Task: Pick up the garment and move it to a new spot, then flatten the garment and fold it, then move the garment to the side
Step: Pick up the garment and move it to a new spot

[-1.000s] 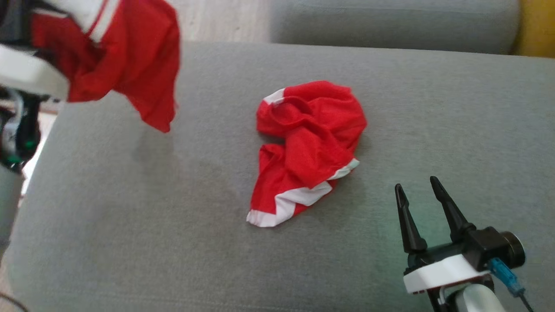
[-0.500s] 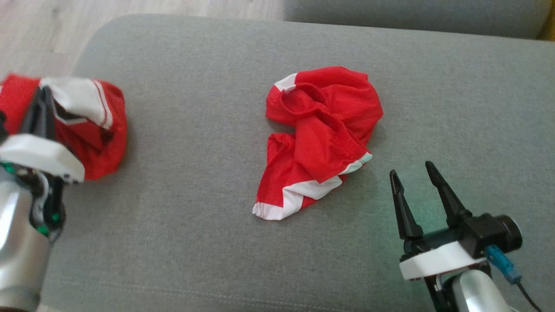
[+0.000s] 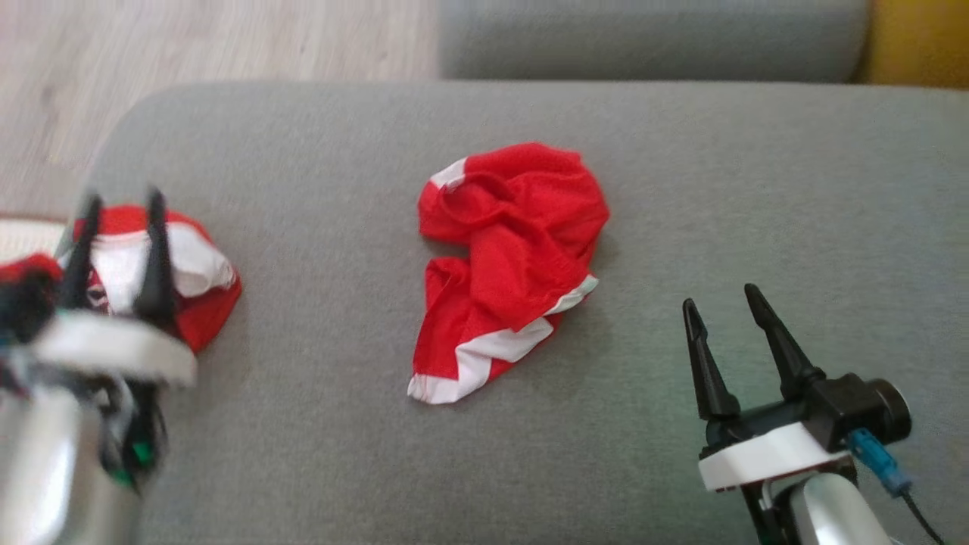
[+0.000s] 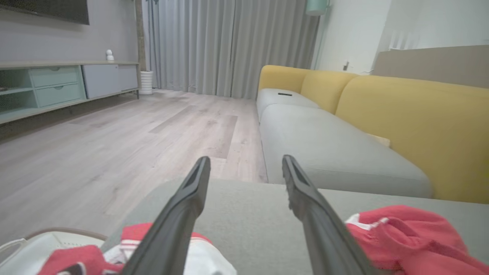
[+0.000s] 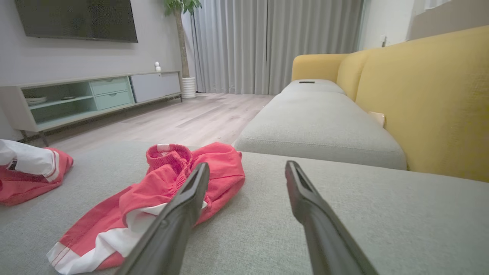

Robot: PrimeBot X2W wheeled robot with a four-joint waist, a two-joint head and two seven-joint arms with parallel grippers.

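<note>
At the left edge of the broad grey fabric sofa cushion (image 3: 341, 151): crumpled red garment with a white panel (image 3: 200, 303), bunched in a heap, close to the rounded corner and the drop to the pale wooden floor (image 3: 227, 38). On the white panel, a small dark mark, too blurred to read. In the cushion's middle, well apart from that heap: second crumpled red garment with white hem bands (image 3: 515, 250), bare grey fabric on every side, widest to the right and near. Beyond the far edge, another grey seat cushion (image 3: 651, 38) and a yellow backrest (image 3: 916, 38). Left tool (image 3: 125, 197) low over the near side of the left heap, fingers pointing far, spread apart, nothing between them; contact with the cloth unclear. Right tool (image 3: 720, 297) at the near right, clear of both garments, fingers likewise parted and empty, tilted slightly left.
</note>
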